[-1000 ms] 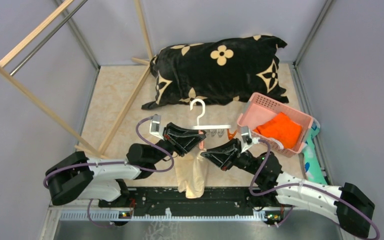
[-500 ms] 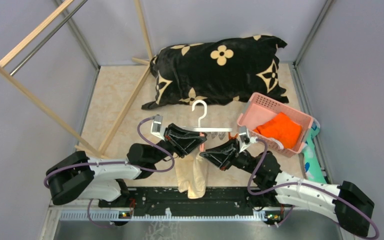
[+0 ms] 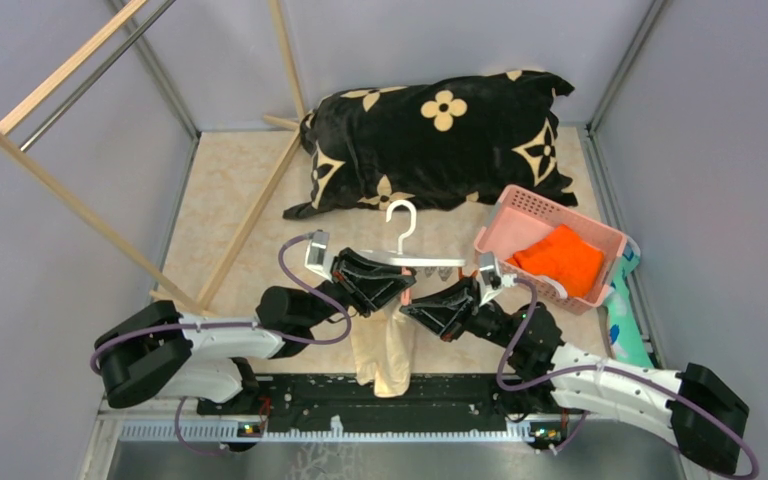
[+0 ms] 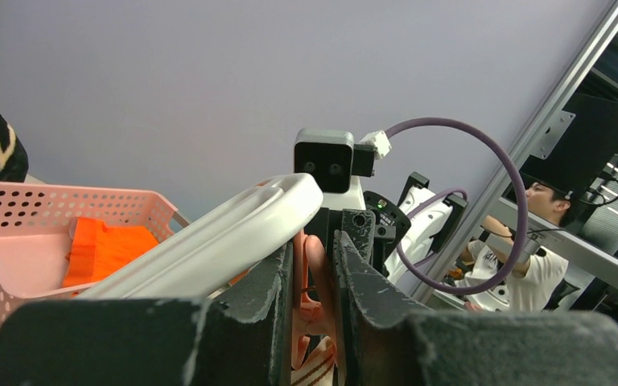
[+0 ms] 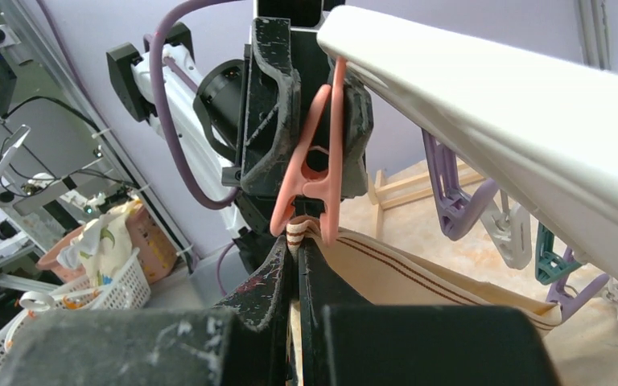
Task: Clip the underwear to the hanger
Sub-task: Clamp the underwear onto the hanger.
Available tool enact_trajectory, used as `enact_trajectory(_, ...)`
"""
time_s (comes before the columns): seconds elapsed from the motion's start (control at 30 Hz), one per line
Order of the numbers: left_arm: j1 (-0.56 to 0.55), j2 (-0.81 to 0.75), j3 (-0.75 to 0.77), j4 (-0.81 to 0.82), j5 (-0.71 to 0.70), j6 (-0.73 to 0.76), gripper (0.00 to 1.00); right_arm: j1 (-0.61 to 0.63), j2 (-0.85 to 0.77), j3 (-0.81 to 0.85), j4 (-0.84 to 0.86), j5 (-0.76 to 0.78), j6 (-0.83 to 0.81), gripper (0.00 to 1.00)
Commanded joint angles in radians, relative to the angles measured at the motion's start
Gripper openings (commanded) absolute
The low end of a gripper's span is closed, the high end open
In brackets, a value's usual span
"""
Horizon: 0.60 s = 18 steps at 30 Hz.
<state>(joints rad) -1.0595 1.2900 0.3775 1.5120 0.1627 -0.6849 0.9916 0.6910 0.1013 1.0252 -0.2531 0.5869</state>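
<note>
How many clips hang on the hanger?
5 clear, right wrist view: pink clip in the left gripper; purple clip, white clip, teal clip, second purple clip along the hanger. More may be hidden.

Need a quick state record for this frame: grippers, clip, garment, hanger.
left gripper: shut on the pink clip, squeezing its handles
right gripper: shut on the underwear waistband, held at the clip's mouth
clip: hangs from the hanger, tips straddling the waistband
clipped: cannot tell
</note>
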Motion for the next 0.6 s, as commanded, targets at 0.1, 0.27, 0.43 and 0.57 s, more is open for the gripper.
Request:
enact_trajectory(0.1,0.001,-0.008,0.024,0.278,0.014,-0.002,0.00,-0.002,-0.054,0.050,0.059,0.023,-0.008,0.00)
enact_trajectory(0.27,0.001,-0.019,0.014,0.278,0.008,0.002,0.00,-0.002,-0.119,0.035,0.004,0.066,-0.018,0.00)
enact_trajectory(0.43,0.001,-0.008,0.013,0.278,0.014,-0.010,0.00,-0.002,-0.161,0.038,-0.045,0.096,-0.033,0.00)
enact_trajectory(0.57,0.002,-0.005,0.011,0.278,0.019,-0.015,0.00,-0.002,-0.178,0.039,-0.068,0.116,-0.040,0.00)
